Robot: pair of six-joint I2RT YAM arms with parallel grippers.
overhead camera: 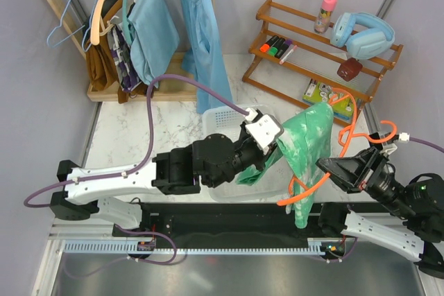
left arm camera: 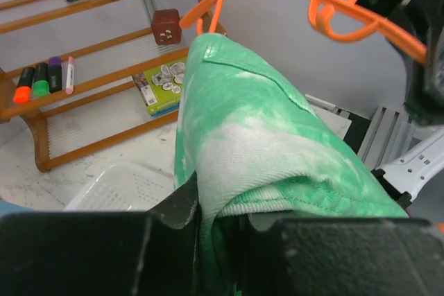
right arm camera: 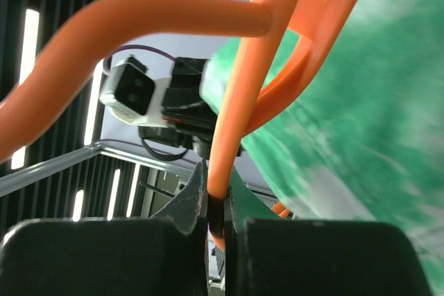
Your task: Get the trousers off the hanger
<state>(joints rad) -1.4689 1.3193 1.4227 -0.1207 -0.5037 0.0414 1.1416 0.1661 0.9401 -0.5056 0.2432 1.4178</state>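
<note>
The trousers (overhead camera: 305, 136) hung draped on the hanger (overhead camera: 350, 126), above the table's (overhead camera: 139, 136) near-right edge. The left fingers (left arm camera: 189, 206) were clamped on a cloth fold. The right fingers (right arm camera: 196, 202) pinched the hanger's rod. The fabric looked light, limp and snag-prone, so grip the fold.
</note>
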